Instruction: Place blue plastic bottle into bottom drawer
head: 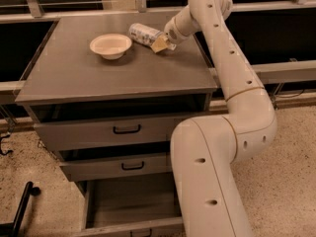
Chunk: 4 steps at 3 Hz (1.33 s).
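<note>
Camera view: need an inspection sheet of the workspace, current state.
Surface: grey cabinet top, carrying two things.
Job's things: blue plastic bottle lying on its side near the back; bottom drawer pulled open, visible part bare.
Clutter: cream bowl, left of the bottle, apart from it.
Grippers: pincer at the bottle's right end, low over the top.
Cables: thin dark cable, floor at right, unsure.
Surroundings: speckled floor; black bar lower left.
</note>
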Available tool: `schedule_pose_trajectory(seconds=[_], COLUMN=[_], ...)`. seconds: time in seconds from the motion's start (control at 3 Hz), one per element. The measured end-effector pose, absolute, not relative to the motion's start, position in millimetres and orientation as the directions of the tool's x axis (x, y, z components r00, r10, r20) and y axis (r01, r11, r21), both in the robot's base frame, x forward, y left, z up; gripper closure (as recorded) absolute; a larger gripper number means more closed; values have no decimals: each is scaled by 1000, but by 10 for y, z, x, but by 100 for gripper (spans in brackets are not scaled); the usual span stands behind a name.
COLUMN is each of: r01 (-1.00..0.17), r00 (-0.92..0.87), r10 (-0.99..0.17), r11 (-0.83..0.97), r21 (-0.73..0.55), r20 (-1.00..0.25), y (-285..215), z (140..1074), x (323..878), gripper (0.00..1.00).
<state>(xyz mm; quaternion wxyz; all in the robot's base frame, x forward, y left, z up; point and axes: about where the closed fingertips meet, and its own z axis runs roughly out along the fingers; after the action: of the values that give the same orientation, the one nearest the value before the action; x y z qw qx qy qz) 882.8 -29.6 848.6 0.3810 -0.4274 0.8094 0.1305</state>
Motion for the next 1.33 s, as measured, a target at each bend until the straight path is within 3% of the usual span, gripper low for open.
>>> schedule_pose_trajectory(seconds=[0.33,0.67,1.33], r01=[-786,-788,-863], r00=[-339,-332,-214], r10=[-591,-598,-699], r11=[606,601,463], r21=[-125,-135,-203], r20=[-732,-730,-682], y=[-340,-375,-763], z=[8675,8812,9549], x=[8777,8713,7984], gripper=[100,100,100])
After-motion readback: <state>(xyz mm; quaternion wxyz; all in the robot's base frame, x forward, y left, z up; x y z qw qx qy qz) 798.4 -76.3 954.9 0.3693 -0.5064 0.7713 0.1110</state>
